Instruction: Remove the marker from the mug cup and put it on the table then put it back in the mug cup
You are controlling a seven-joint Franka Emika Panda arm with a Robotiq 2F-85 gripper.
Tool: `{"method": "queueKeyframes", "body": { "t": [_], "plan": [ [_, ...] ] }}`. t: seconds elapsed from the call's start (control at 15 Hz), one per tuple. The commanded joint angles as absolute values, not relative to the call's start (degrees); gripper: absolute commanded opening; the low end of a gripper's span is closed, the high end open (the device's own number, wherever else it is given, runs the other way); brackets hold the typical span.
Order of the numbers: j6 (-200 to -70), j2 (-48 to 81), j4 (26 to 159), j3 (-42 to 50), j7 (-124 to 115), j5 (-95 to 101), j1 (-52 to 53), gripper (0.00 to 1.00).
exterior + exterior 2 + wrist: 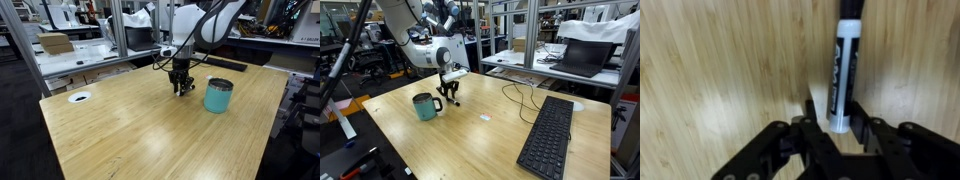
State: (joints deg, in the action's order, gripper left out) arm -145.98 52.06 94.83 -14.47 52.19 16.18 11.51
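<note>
The marker (847, 70) has a white body with dark print and a black cap at its far end. In the wrist view its white end sits between the two fingers of my gripper (845, 122), which is closing on it, with its capped end pointing at the table (710, 70). In both exterior views my gripper (181, 90) (451, 98) hangs low over the wood table (130, 130) (470, 140), just beside the teal mug cup (218, 96) (424, 106), which stands upright. The marker is small but visible in the exterior views.
A black keyboard (548, 138) lies along one side of the table, with a cable (520, 95) looping near it. A white-ringed hole (79, 97) sits near a corner. Grey metal benches with a laptop (582, 55) and boxes (55, 43) stand behind.
</note>
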Motion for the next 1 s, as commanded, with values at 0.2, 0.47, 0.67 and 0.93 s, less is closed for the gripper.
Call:
{"method": "queueKeyframes", "body": {
  "t": [0.2, 0.47, 0.67, 0.93],
  "plan": [
    [-147.88, 51.18, 96.36, -15.49, 51.95, 15.57, 10.98, 0.05],
    [-146.29, 50.12, 95.86, -16.73, 51.7, 14.0, 10.32, 0.05],
    [-143.41, 49.14, 94.4, -16.0, 49.5, 12.82, 11.08, 0.05],
    [-136.83, 47.09, 92.43, -15.51, 45.31, 12.45, 12.36, 0.05]
  ]
}}
